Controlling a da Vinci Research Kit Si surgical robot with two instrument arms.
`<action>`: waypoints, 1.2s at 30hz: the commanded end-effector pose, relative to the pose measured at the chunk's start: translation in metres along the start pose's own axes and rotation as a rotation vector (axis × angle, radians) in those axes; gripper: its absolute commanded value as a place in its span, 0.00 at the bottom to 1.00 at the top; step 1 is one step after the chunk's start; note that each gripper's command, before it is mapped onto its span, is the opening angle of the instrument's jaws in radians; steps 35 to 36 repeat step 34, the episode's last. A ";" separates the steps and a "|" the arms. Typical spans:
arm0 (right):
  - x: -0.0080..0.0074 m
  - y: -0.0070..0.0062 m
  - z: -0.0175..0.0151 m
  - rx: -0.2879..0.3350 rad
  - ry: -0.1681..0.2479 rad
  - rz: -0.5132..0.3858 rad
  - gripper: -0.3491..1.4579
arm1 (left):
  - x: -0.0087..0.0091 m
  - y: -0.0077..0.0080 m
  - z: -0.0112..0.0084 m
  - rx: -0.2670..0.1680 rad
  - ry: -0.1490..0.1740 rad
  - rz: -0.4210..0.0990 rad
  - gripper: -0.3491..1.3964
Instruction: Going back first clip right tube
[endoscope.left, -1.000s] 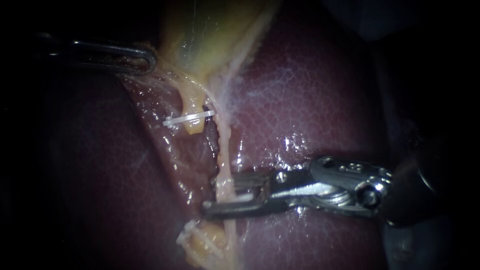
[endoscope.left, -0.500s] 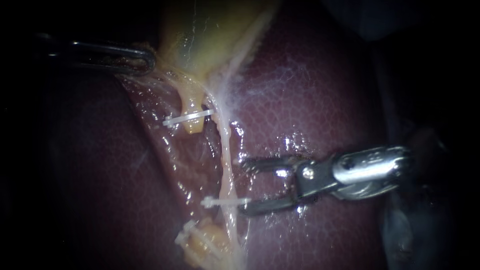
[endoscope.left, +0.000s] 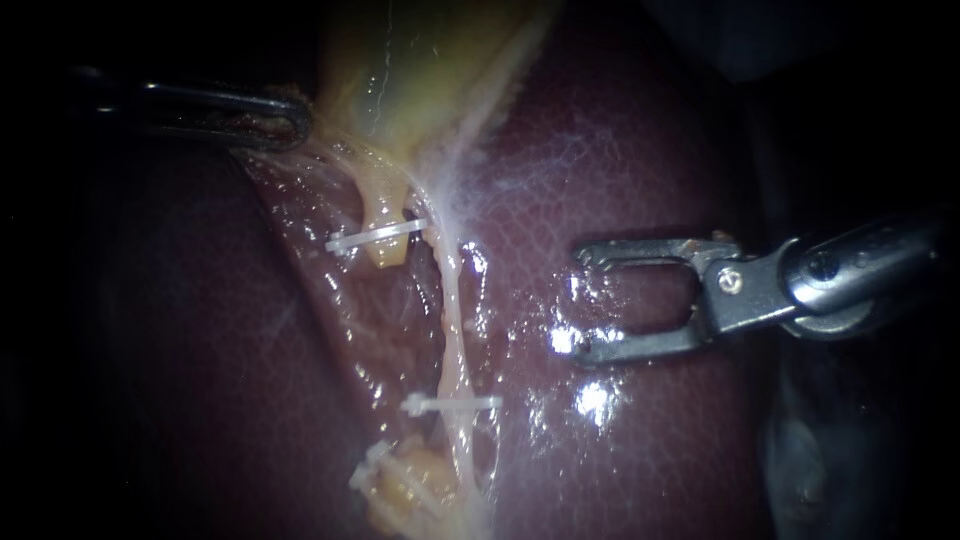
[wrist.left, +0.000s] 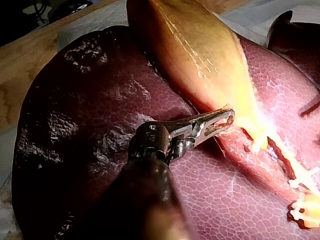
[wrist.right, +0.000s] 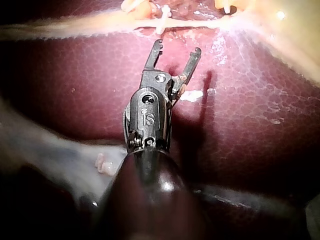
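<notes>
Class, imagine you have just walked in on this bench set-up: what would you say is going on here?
The left instrument has its jaws shut on the gallbladder at its narrow end. The right instrument hovers over the liver with its jaws open and empty, apart from the right tube. A white clip sits across that tube. Another clip sits on the cut stump beside it.
</notes>
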 end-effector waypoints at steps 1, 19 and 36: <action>-0.0001 -0.0001 0.0000 0.000 0.000 0.002 0.47 | 0.0002 0.0001 0.0003 -0.002 0.000 0.001 0.00; -0.0003 -0.0002 -0.0001 0.007 0.012 0.001 0.47 | 0.0040 0.0007 0.0058 0.014 0.026 0.019 0.00; -0.0002 -0.0003 -0.0001 0.008 0.012 0.001 0.47 | 0.0041 0.0009 0.0057 0.016 0.027 0.020 0.00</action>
